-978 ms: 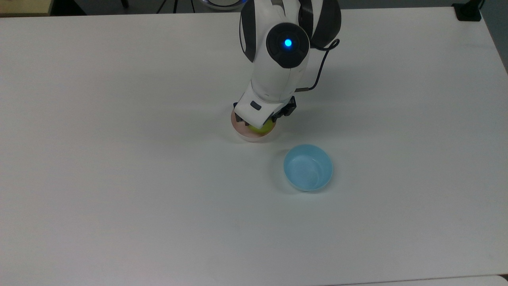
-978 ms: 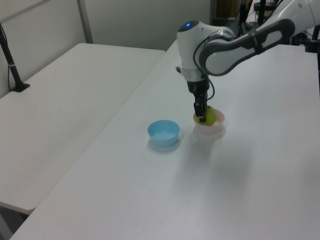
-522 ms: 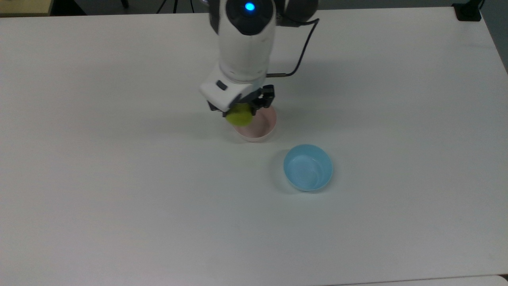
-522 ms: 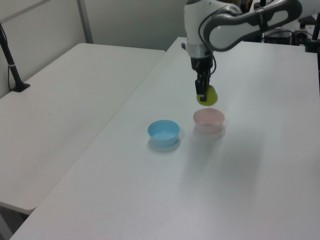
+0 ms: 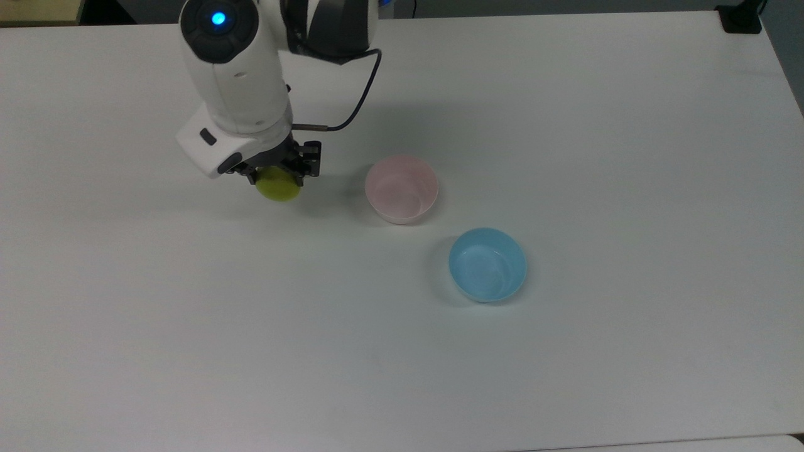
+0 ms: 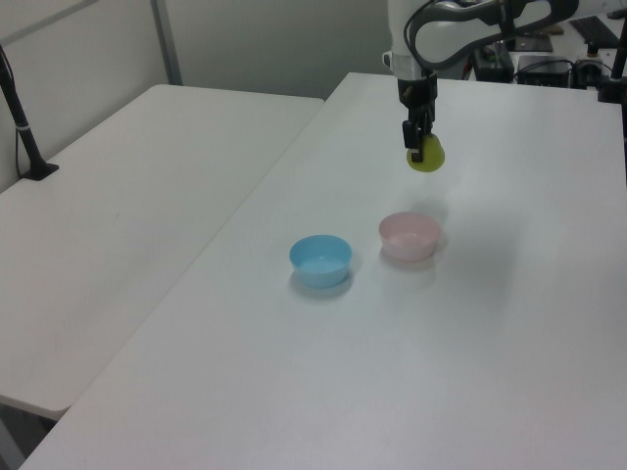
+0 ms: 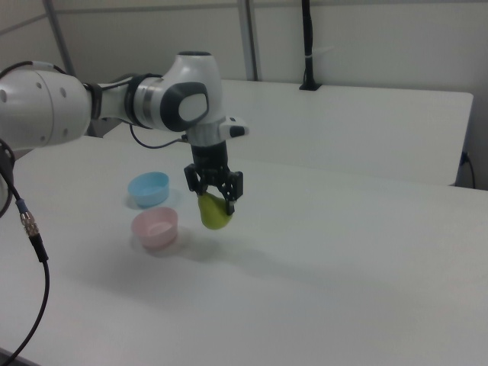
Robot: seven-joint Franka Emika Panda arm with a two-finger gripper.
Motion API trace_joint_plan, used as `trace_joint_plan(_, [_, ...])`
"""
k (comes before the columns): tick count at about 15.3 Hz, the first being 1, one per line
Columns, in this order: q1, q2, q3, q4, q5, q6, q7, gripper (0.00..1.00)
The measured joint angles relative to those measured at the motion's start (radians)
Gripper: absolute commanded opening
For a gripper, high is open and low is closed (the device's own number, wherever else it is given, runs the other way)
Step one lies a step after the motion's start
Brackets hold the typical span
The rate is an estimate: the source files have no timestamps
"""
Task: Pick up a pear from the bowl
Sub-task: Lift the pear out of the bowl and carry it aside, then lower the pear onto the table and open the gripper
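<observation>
You see the gripper point(image 5: 278, 176) clenched around the pear point(image 5: 277, 186), held in the air in the top view's upper left, well apart from the pink bowl point(image 5: 402, 189) at centre. The blue bowl point(image 5: 487, 264) sits near the pink one on the table point(image 5: 565, 125).

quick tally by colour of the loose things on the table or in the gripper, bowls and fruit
Pink: 1, the small round pale pink bowl, with nothing in it.
Light blue: 1, the small round light blue bowl, also with nothing in it.
Yellow-green: 1, the small yellow-green pear, held above the table in the black two-finger gripper.
Total: 3
</observation>
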Motion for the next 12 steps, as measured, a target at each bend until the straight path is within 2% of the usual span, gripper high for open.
trace_joint_plan(6, [-0.009,0.074,0.001,-0.001,0.0,0.042,-0.002,0.72])
trace_joint_plan(9, [-0.008,0.094,0.001,-0.001,0.0,0.049,-0.002,1.0])
trace_joint_plan(12, [-0.005,0.105,0.001,-0.001,0.0,0.061,-0.002,1.0])
